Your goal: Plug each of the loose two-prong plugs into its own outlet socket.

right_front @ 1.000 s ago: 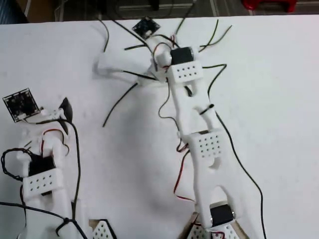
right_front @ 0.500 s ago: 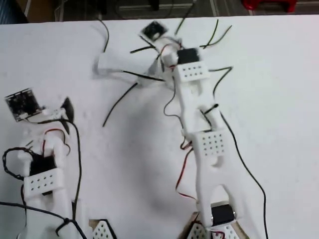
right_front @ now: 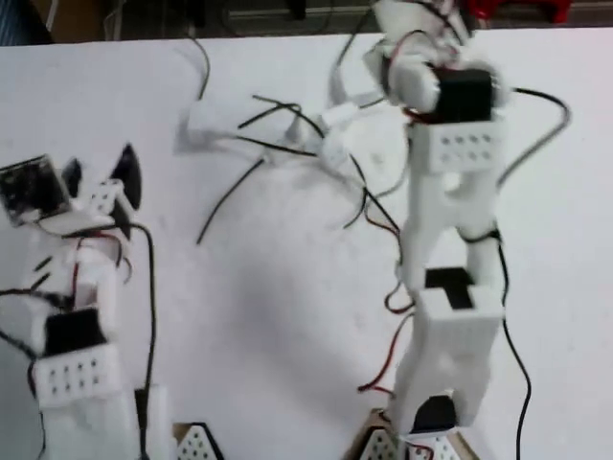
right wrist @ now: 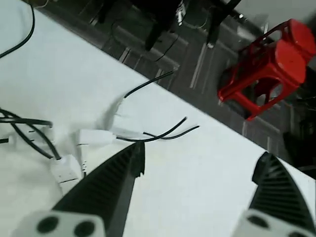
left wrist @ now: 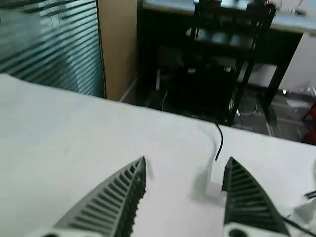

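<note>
right wrist view: right end effector (right wrist: 203, 150), jaws wide apart and empty, near white plugs (right wrist: 94, 137) and black cords (right wrist: 163, 136) on the worktop (right wrist: 197, 192). left end effector (left wrist: 186, 160) likewise agape beside a white corded connector (left wrist: 213, 174).

No readable text, labels, numbers or signs anywhere on the table, arms or plugs.

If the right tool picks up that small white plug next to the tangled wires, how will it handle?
The white plug looks small, so it is probably light. Its thin black wire curves loosely, so it is likely floppy and would trail along.
</note>
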Robot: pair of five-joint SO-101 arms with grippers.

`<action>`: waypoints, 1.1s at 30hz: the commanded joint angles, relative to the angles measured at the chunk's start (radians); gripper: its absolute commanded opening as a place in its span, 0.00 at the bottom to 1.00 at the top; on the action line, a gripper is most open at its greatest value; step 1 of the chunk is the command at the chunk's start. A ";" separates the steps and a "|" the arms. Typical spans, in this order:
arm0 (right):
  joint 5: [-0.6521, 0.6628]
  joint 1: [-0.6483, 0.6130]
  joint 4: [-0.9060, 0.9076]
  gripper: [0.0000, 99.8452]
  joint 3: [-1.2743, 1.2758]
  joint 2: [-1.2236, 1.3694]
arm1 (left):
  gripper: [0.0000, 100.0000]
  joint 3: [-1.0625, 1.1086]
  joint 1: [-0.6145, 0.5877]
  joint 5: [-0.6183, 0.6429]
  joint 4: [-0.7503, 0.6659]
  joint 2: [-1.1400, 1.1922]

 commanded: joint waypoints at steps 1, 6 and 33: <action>0.003 0.047 0.024 0.34 -0.048 -0.183 | 0.26 -0.199 0.016 -0.008 0.215 -0.254; 0.003 0.041 0.105 0.34 -0.048 -0.320 | 0.26 -0.310 0.016 -0.008 0.391 -0.464; -0.239 -0.101 0.147 0.34 1.008 -1.302 | 0.26 -0.318 0.076 -0.049 0.890 -0.691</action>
